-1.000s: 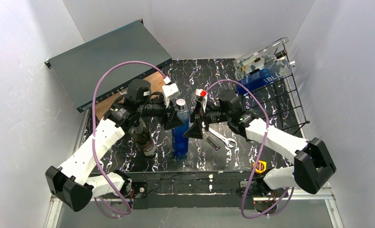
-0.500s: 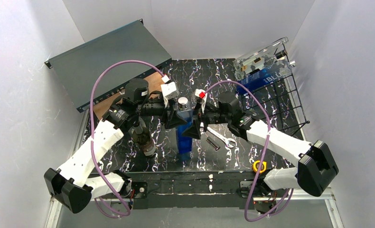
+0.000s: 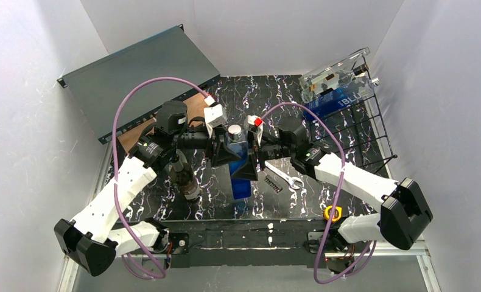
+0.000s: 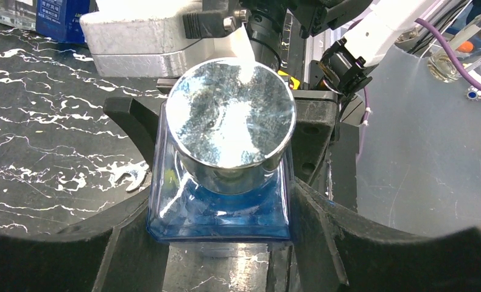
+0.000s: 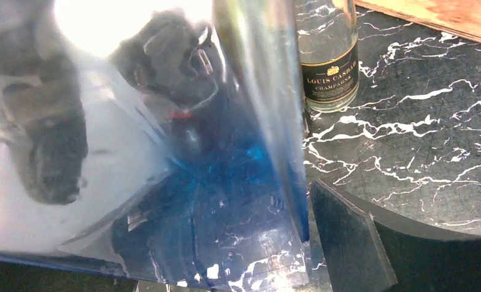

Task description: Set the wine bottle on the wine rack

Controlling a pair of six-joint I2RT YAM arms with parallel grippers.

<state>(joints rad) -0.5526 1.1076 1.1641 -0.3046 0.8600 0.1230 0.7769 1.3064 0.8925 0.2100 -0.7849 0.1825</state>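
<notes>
Blue wine bottle point(image 3: 240, 182) upright at mid-counter point(image 3: 287, 97), well apart from the wine rack point(image 3: 372, 131) at the far right corner. Left pincer point(image 3: 224, 151) clamps the bottle's shoulder, below the silver cap. Right pincer point(image 3: 248, 165) spread wide at its body. Champagne bottle point(image 3: 183, 173) stands nearer the left edge.

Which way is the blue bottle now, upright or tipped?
Upright: the blue bottle shows its silver cap topmost, with the left gripper clamping its shoulder.
</notes>
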